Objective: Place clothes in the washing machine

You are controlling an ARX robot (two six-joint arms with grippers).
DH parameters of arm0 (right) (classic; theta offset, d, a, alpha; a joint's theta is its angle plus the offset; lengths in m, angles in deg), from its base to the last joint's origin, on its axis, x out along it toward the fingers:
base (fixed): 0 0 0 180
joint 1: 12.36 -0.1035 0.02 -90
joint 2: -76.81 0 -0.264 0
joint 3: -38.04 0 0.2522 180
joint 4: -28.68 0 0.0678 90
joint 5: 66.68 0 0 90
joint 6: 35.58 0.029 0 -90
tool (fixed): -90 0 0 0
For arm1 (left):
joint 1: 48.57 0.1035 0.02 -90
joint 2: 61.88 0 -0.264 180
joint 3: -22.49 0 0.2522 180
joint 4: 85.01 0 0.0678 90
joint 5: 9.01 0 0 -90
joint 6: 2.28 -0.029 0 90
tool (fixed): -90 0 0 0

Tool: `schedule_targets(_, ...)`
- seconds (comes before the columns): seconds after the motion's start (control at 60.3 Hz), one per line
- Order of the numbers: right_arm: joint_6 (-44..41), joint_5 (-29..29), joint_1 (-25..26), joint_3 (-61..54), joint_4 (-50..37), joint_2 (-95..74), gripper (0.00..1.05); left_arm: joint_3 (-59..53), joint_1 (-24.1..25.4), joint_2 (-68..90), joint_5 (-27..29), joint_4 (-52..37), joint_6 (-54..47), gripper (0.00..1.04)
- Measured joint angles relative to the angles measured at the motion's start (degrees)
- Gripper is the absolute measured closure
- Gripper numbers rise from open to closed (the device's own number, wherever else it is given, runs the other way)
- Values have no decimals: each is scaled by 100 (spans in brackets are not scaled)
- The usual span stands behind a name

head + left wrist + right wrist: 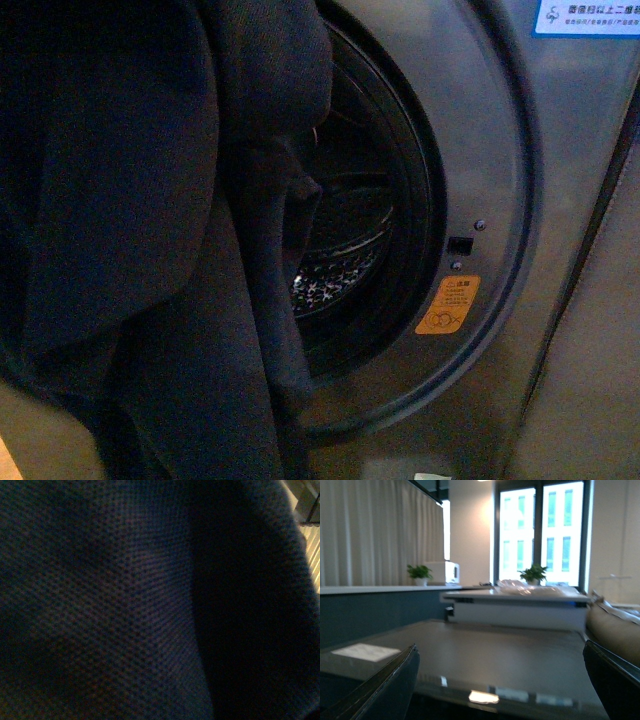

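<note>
Front view, limp navy clothes [130,200] hanging in soft folds across the round port's left half, grey metal washing machine [500,200], perforated steel drum [335,270] — right gripper [500,647] spread wide, empty — left gripper unseen behind mesh-knit fabric, grip unclear.

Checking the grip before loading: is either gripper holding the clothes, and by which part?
The right gripper is open and empty. The clothes hang raised and fill the left wrist view; the left gripper and any hold are hidden.
</note>
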Motion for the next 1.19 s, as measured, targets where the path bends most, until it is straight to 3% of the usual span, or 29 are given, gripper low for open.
schedule_targets(0.166,850,-660,507,-2177,66,1388,7,11,72,535,-35,-223,-46,96)
schedule_targets(0.448,1982,-1123,992,-4266,-262,2177,8,393,63,1580,-42,-393,-345,96)
schedule_targets(0.564,1626,-151,1298,-4819,632,2660,26,678,55,2059,-79,-415,-481,96)
schedule_targets(0.846,1451,557,2070,-6258,249,3613,61,1176,-17,2935,-107,-348,-824,96)
schedule_targets(0.962,1419,1003,2450,-6966,46,4065,84,1567,-37,3421,-105,-131,-973,96)
schedule_targets(1.078,1416,1207,2688,-7346,-48,4323,100,1860,-13,3707,-79,2,-999,96)
schedule_targets(1.194,1403,1405,2898,-7654,-114,4570,102,2116,24,3958,-37,76,-1023,96)
